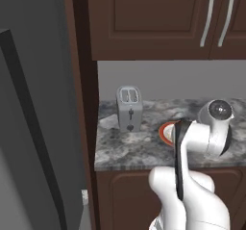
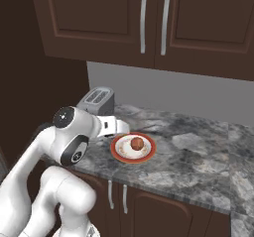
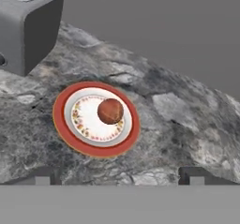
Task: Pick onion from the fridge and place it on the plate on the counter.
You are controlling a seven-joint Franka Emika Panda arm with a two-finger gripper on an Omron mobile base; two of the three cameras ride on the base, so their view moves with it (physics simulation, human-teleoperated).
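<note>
The onion [image 3: 110,111] is a small brown ball resting on the white centre of the plate [image 3: 63,124], which has an orange-red rim and lies on the marbled counter [image 3: 187,120]. From the right base the onion [image 2: 137,143] sits in the middle of the plate [image 2: 118,151], just right of my hand. My gripper [image 3: 119,175] is open and holds nothing; its two dark fingertips stand wide apart, pulled back from the plate's near side. From the left base, my arm hides the right part of the plate [image 1: 165,130]. The grey fridge [image 1: 33,108] stands at the left.
A silver two-slot toaster [image 1: 129,108] stands on the counter [image 1: 120,149] left of the plate, near the wall. Dark brown upper cabinets with silver handles [image 2: 143,22] hang above. Lower cabinet doors [image 2: 149,206] run under the worktop.
</note>
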